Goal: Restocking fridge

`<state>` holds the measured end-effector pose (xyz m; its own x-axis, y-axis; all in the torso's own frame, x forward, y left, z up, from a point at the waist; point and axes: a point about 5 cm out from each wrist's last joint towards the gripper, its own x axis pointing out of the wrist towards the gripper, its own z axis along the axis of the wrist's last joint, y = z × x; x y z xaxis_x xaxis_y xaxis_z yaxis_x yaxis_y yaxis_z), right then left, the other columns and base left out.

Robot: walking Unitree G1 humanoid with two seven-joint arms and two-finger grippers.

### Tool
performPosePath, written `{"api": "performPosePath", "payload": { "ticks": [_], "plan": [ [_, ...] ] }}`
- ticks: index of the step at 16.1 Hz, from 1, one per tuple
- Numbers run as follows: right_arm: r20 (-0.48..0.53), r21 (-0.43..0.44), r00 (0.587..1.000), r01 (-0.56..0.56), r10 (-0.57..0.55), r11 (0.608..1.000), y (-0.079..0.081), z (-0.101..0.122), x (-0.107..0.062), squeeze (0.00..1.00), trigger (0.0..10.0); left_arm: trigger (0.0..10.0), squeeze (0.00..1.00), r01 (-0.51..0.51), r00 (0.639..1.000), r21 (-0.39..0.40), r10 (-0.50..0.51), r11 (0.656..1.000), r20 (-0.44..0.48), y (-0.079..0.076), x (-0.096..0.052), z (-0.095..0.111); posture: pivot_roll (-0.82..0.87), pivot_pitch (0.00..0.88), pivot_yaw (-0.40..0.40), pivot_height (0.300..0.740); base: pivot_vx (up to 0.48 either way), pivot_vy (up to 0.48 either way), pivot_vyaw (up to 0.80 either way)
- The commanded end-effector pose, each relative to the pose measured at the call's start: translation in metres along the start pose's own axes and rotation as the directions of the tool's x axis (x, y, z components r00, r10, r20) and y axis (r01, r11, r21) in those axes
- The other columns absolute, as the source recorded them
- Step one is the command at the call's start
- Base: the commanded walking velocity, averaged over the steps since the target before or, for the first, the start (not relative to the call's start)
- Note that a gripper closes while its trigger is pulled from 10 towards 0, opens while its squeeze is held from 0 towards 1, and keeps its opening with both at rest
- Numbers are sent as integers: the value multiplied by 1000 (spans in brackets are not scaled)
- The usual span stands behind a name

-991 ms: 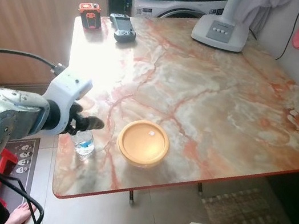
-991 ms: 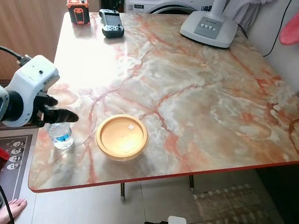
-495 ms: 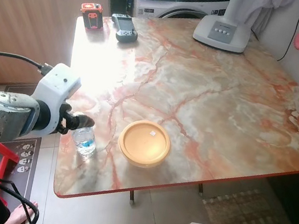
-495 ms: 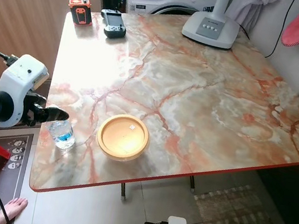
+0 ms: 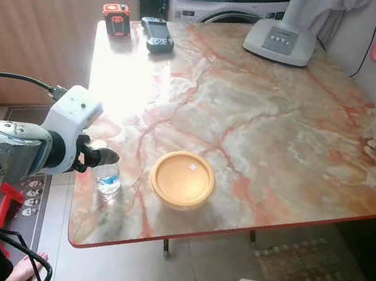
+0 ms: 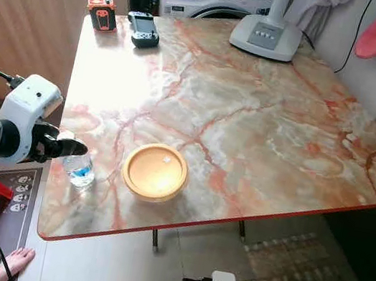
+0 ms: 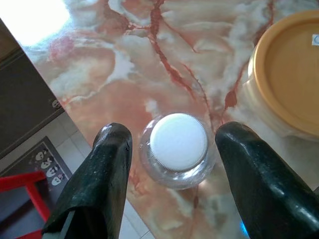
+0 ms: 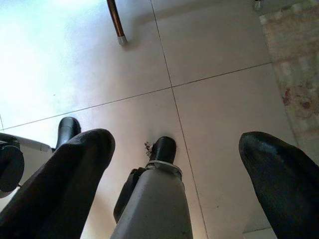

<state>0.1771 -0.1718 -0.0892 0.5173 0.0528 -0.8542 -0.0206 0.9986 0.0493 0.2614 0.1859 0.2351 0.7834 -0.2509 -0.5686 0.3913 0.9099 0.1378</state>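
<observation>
The job is just starting, by the look of it. No fridge can be seen, and nothing is picked up yet.

Nearest, at the bottom of the left eye view, is the pale tiled floor point(image 5: 149, 279). The right gripper point(image 8: 184, 164) hangs down over that floor, doing nothing, with its two black fingers spread wide and empty.

Next comes the left gripper point(image 7: 172, 164), in the lower left of the left eye view. Its fingers are spread wide, one on each side of the small clear plastic water bottle with a white cap point(image 7: 178, 142). They stand beside the bottle and are not squeezing it. The bottle stands upright near the front left corner of the big pink and cream marble table point(image 5: 265, 118).

Just beside the bottle, a bit more to the middle of the picture, sits the round yellow-orange tub with a lid point(image 5: 181, 178). It has not been touched.

Far away, in the upper left of the picture, lie an orange and black gadget point(image 5: 115, 18) and a dark grey handheld gadget point(image 5: 156, 33). A white machine base point(image 5: 281, 40) stands at the top, right of the middle.

What is left, I think: close the fingers on the bottle, lift it, carry it to the fridge, put it in. The tub may go in after that.
</observation>
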Motion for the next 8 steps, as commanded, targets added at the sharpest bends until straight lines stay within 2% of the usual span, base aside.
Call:
{"api": "performPosePath", "payload": {
  "ticks": [1,5,6,7,8],
  "plan": [
    [-11,6,1000,3,-3,1000,-1,-4,-1,0,10000,10000,0,-22,1000,-25,22,999,-5,4,-1,-2,232,73,6,736,0,0,0],
    [-6,13,1000,-1,1,1000,0,-4,0,0,10000,10000,0,-33,999,-30,33,999,-3,6,-2,-2,235,73,7,736,0,0,0],
    [-5,15,1000,-2,2,1000,1,-4,0,0,10000,6039,0,-39,999,-33,39,999,-1,6,-2,-2,235,73,7,736,0,0,0],
    [-5,17,1000,-3,3,1000,1,-4,0,0,10000,6039,0,-41,999,-34,41,999,-1,7,-2,-2,236,72,7,736,0,0,0],
    [-6,15,1000,-5,5,1000,2,-4,0,0,10000,235,0,-41,999,-35,41,999,1,6,-2,-2,237,72,8,736,0,0,0]
  ]
}}
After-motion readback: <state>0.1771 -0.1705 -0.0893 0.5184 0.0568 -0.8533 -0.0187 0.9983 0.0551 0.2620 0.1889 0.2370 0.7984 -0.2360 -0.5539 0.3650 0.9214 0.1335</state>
